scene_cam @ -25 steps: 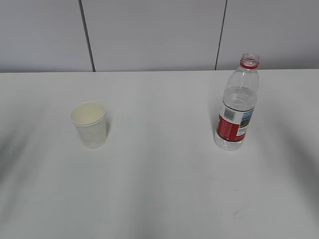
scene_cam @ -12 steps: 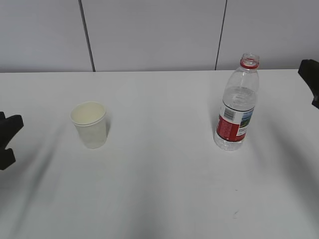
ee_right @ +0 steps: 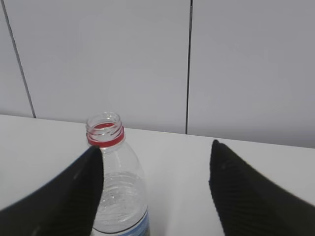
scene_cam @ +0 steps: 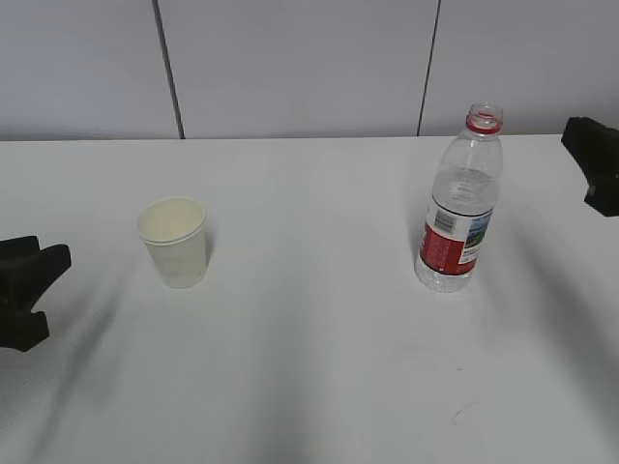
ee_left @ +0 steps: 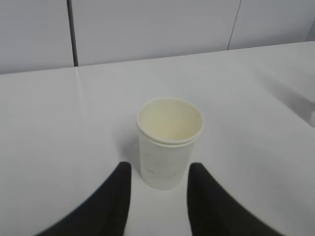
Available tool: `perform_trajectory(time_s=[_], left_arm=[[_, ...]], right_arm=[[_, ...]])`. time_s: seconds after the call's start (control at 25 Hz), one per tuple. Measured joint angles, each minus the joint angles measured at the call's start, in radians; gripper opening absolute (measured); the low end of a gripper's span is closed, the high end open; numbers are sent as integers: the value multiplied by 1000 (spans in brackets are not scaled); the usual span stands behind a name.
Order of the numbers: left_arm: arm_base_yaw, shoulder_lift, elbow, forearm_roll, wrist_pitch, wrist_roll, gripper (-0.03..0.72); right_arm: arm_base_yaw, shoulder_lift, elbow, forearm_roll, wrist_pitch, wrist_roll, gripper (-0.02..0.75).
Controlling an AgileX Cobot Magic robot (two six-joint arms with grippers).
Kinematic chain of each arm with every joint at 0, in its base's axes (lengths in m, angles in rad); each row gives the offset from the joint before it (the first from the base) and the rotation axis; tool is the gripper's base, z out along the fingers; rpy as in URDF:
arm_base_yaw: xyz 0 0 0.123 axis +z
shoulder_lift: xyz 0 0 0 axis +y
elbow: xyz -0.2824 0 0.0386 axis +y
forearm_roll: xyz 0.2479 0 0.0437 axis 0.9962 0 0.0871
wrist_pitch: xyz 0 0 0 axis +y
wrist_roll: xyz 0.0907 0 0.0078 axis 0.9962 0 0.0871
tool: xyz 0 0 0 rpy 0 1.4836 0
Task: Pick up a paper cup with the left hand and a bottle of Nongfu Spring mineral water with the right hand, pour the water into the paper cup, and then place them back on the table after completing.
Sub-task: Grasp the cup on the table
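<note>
A white paper cup point(scene_cam: 175, 242) stands upright and empty on the white table point(scene_cam: 309, 367), left of centre; it also shows in the left wrist view point(ee_left: 169, 141). A clear bottle point(scene_cam: 458, 203) with a red label, red neck ring, no cap and water point(scene_cam: 464, 188) inside stands at the right; it also shows in the right wrist view point(ee_right: 117, 177). My left gripper point(scene_cam: 34, 285) is open at the left edge, short of the cup, which shows just beyond its fingertips point(ee_left: 158, 172). My right gripper point(scene_cam: 592, 166) is open at the right edge, apart from the bottle point(ee_right: 155, 157).
A grey panelled wall point(scene_cam: 309, 68) runs behind the table's far edge. A small dark scuff mark point(scene_cam: 462, 414) lies on the tabletop near the front right.
Both grippers have come into view from the sides, the left one moving right toward the cup, the right one moving left toward the bottle. Cup and bottle have not moved.
</note>
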Motion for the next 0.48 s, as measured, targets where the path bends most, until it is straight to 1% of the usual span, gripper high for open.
perform_trajectory(time_s=[0.12,0.24,0.36,0.48], left_arm=[[0,30,0,1,-52,5,251],[0,91,0,1,-103,34,277],[0,177,-2,0,-168,78,358],[0,291,-9,-24,-193,103,495]], right_arm=[[0,55,18,0,-107,16,500],[0,92,42,0,-219,27,500],[0,104,54,6,-270,31,500],[0,104,55,10,-313,33,500]])
